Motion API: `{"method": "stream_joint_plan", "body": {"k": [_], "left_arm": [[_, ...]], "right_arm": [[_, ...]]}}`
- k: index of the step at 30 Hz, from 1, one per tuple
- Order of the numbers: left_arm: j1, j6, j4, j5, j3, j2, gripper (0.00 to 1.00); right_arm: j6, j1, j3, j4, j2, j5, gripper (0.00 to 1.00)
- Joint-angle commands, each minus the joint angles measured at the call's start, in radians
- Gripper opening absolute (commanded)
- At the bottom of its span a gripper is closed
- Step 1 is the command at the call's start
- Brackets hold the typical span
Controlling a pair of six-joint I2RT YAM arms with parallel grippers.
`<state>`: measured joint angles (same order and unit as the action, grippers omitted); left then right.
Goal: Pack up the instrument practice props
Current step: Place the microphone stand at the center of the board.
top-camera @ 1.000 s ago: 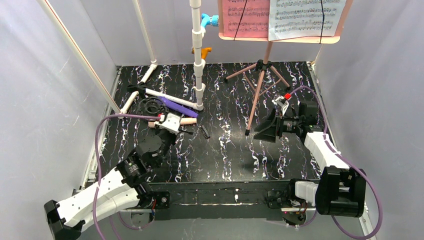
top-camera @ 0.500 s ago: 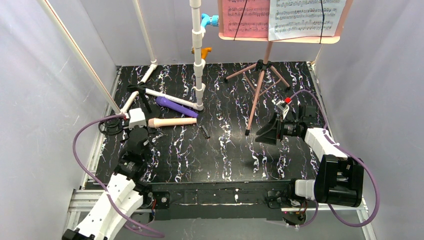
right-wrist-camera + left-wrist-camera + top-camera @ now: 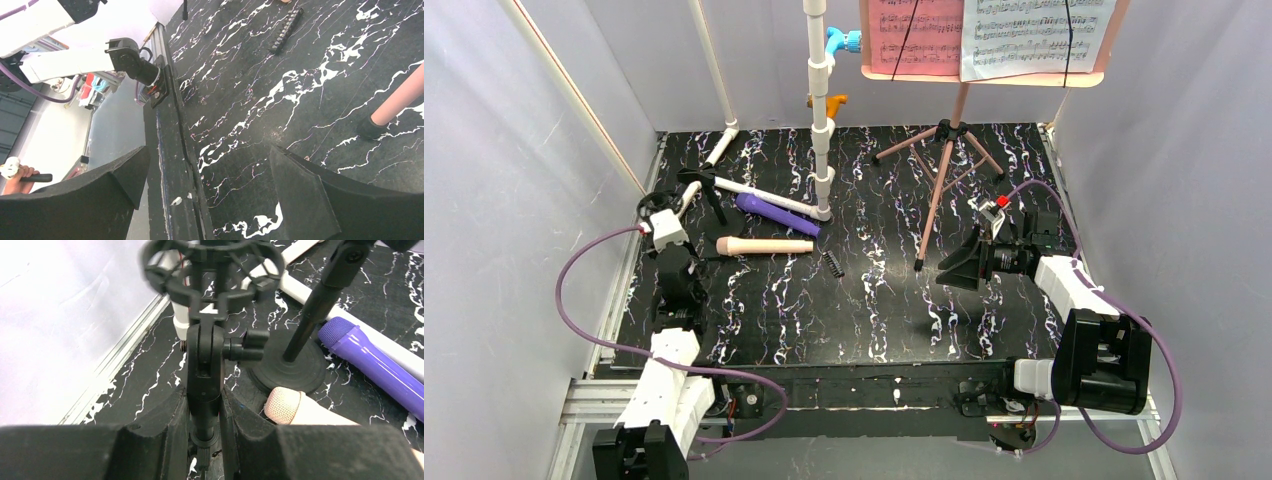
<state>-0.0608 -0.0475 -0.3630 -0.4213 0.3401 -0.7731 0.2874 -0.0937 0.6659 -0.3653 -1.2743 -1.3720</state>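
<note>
My left gripper (image 3: pixel 205 400) is shut on the stem of a black ring mount (image 3: pixel 205 355) at the table's far left (image 3: pixel 657 205). Just right of it lie the beige-pink tube (image 3: pixel 290 407) (image 3: pixel 764 245) and the purple tube (image 3: pixel 380 365) (image 3: pixel 776 213), both flat on the table. The pink tripod music stand (image 3: pixel 944 180) is upright at the back right, with a pink page (image 3: pixel 914 35) and a white page (image 3: pixel 1034 35) on its desk. My right gripper (image 3: pixel 959 262) (image 3: pixel 207 155) hangs open and empty, low beside the stand's front leg (image 3: pixel 400 97).
A white pipe frame (image 3: pixel 821 110) with blue and orange fittings rises at the back centre, and its pipes run along the left. A small black stand with a round base (image 3: pixel 295 367) sits by the tubes. A black comb-like clip (image 3: pixel 832 263) lies mid-table.
My left arm has swung left and away from the beige-pink tube, carrying the black ring mount toward the left wall. The right arm has hardly moved.
</note>
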Motion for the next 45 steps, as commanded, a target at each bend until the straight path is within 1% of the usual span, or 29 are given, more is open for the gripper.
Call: {"method": "stream_joint_plan", "body": {"k": [1, 5, 9, 14, 23, 26, 27, 30, 31, 32, 35, 37, 42, 43, 44, 45], "left_arm": [[-0.004, 0.090, -0.116, 0.085, -0.004, 0.032, 0.00], [-0.004, 0.122, -0.124, 0.083, -0.002, 0.026, 0.00], [-0.005, 0.137, -0.140, -0.021, -0.015, 0.057, 0.00], [-0.006, 0.147, -0.145, -0.092, -0.024, 0.096, 0.00], [-0.044, 0.083, -0.246, -0.125, -0.015, 0.006, 0.00], [-0.054, 0.064, -0.285, -0.125, -0.008, -0.044, 0.03], [-0.061, 0.054, -0.318, -0.123, -0.001, -0.095, 0.07], [-0.063, 0.053, -0.337, -0.115, -0.001, -0.137, 0.14], [-0.063, 0.053, -0.339, -0.116, -0.003, -0.142, 0.19], [-0.063, 0.054, -0.339, -0.116, -0.009, -0.143, 0.27], [-0.063, 0.054, -0.338, -0.113, -0.029, -0.125, 0.43], [-0.062, 0.021, -0.330, -0.116, -0.042, -0.106, 0.53], [-0.062, -0.016, -0.228, -0.118, -0.043, -0.039, 0.77], [-0.063, -0.032, -0.190, -0.114, -0.036, -0.022, 0.82], [-0.063, -0.053, -0.144, -0.111, -0.028, 0.002, 0.89], [-0.063, -0.079, -0.096, -0.105, -0.018, 0.018, 0.91]], "right_arm": [[0.010, -0.009, 0.033, -0.001, 0.015, -0.034, 0.98], [0.011, -0.010, 0.031, -0.001, 0.018, -0.037, 0.98], [0.011, -0.014, 0.029, 0.000, 0.024, -0.040, 0.98], [0.010, -0.014, 0.029, 0.002, 0.022, -0.051, 0.98], [0.010, -0.015, 0.026, 0.005, 0.023, -0.060, 1.00], [0.009, -0.015, 0.024, 0.007, 0.020, -0.063, 1.00], [0.007, -0.015, 0.023, 0.009, 0.017, -0.064, 1.00], [0.006, -0.015, 0.021, 0.013, 0.016, -0.066, 1.00], [0.004, -0.015, 0.022, 0.014, 0.015, -0.066, 1.00], [0.004, -0.015, 0.021, 0.014, 0.015, -0.065, 1.00], [0.003, -0.015, 0.022, 0.016, 0.015, -0.068, 1.00], [0.002, -0.015, 0.021, 0.017, 0.014, -0.069, 1.00], [0.001, -0.015, 0.022, 0.019, 0.016, -0.071, 1.00], [0.001, -0.015, 0.022, 0.019, 0.019, -0.070, 1.00], [0.001, -0.015, 0.021, 0.019, 0.019, -0.070, 1.00], [0.001, -0.014, 0.021, 0.019, 0.022, -0.072, 1.00]]}}
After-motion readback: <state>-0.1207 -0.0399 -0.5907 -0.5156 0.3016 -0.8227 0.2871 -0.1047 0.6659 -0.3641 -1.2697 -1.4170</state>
